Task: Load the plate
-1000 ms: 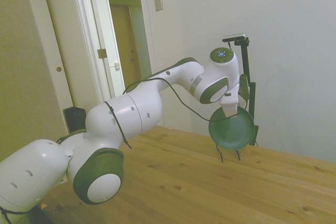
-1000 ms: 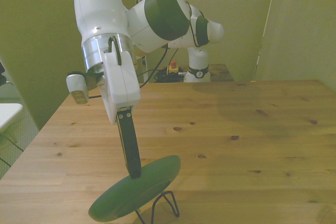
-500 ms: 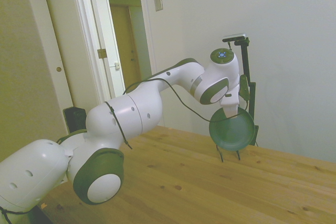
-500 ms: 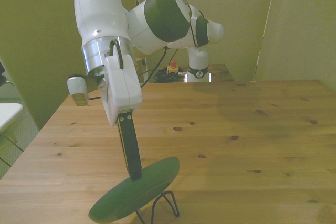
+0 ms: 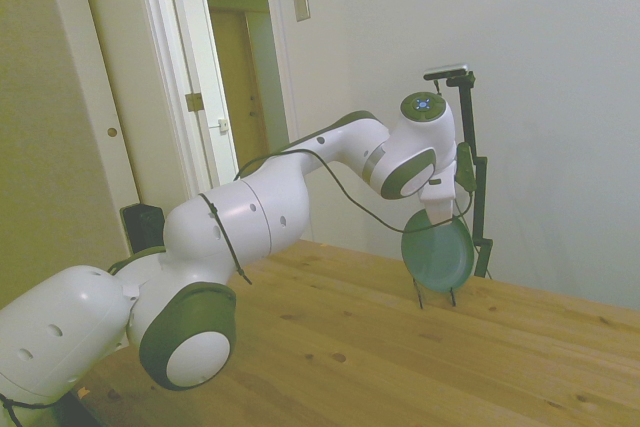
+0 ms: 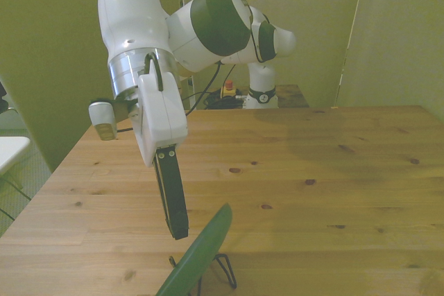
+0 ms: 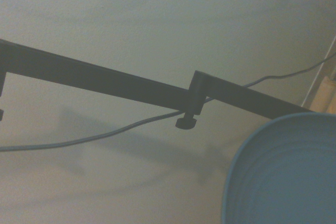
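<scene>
Plate [image 6: 198,258] now stands steeper, nearly upright in the wire stand [image 6: 223,268] on the tabletop [image 6: 312,192], no longer pinched. Jaws [image 6: 179,230] just above its rim; open or closed cannot tell. Plate bottom cut off in front view.

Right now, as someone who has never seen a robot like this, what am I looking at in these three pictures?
The big white jointed machine is a robot arm. At its end is a gripper, its hand. One picture is taken from beside the wooden table, one from across it, and the blurry one from a small camera on the robot's wrist. On the table is a thin black wire stand. A dark green plate sits in it almost on edge, and the gripper is just above the plate. The gripper has let go of the plate. The wrist picture shows part of the plate close up against a pale wall.
</scene>
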Controlling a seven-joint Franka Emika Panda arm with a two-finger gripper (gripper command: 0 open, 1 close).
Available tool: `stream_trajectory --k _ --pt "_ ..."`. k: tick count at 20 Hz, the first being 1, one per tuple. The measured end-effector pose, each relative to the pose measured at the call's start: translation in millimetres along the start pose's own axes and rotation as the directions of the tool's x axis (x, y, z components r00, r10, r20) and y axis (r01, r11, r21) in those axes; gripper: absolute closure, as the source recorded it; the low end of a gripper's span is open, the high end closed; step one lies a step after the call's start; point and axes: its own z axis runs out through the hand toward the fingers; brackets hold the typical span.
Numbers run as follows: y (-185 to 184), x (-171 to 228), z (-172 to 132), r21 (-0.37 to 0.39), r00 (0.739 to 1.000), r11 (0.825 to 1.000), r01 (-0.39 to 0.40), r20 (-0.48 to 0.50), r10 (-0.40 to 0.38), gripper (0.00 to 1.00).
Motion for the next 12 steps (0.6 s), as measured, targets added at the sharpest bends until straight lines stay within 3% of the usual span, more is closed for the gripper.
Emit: stream_trajectory --k 12 --pt "-0.9 -1.7 -1.7 0.003 1.0 1.0 0.002 0.001 -0.002 0.0"
